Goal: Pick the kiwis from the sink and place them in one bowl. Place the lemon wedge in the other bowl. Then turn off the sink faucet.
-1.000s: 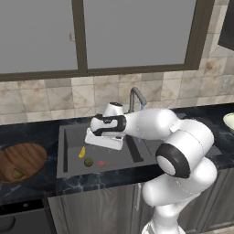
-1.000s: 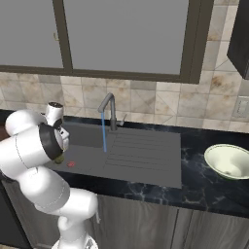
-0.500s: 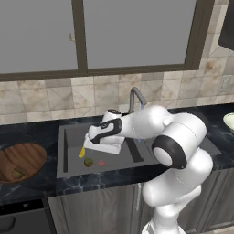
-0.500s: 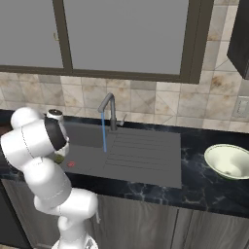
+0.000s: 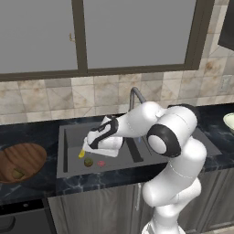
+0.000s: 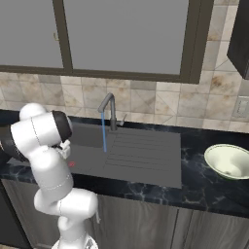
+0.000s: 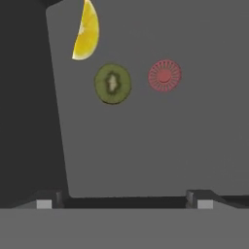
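Now we have the tool (image 7: 121,197) spread and empty, low over the sink (image 5: 73,165) floor. One kiwi (image 7: 113,83) lies ahead of it, between the lemon wedge (image 7: 86,33) and a red disc (image 7: 165,75), touching neither. Another kiwi (image 5: 18,173) sits in the wooden bowl (image 5: 32,153) on the tabletop. We judge the second kiwi pick is in hand: next we must advance, centre the fingers over it, descend and close. Water (image 6: 103,132) runs from the faucet (image 6: 111,109); the pale bowl (image 6: 228,162) waits.
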